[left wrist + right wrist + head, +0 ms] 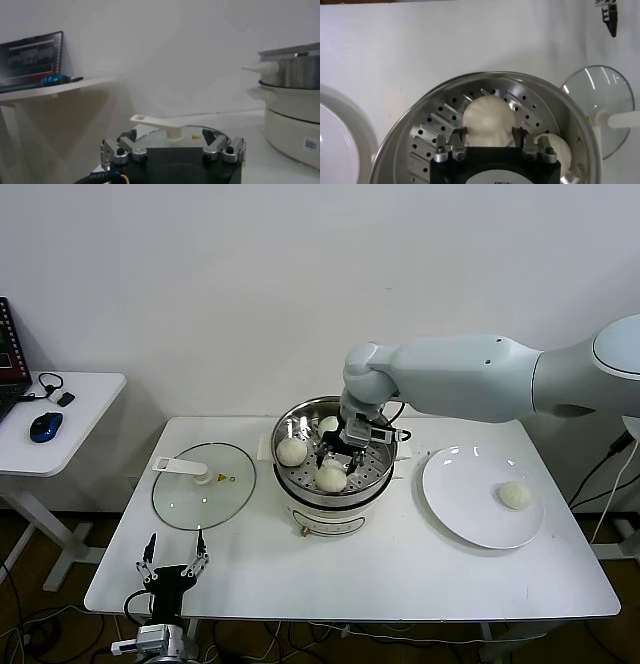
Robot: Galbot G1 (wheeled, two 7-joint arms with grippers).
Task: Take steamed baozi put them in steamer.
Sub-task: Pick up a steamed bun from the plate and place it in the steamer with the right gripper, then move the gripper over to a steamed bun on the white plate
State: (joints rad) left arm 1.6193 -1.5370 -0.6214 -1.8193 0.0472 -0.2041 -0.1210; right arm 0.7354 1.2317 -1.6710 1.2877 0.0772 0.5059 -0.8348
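Right wrist view puts my right end effector (490, 136) low inside the steamer (427, 125), its two fingers (459, 136) standing on either side of one steamed baozi (488, 120); a thin gap shows on each side, so I read the fingers as parted around the bun, not squeezing it. That bun sits on the perforated floor, toward the near rim of the basket. Just beside it, partly hidden behind the end effector body, I see a second baozi (555, 147). From the head view, the right end effector (345, 446) reaches down into the steamer (380, 474) from above, with the bun under it (332, 476) toward the near rim, another bun (291, 451) on the basket's left side, and a third (328, 424) at the back. One more baozi (515, 495) lies on the white plate (460, 504) to the right of the steamer, well apart from the arm. To the left of the steamer the glass lid (200, 496) lies flat on the worktop (350, 574). My left end effector (174, 562) hovers at the worktop's near left edge, fingers spread and holding nothing, close to the lid. Off to the far left stands a small side table (70, 419) carrying a blue mouse (45, 425).
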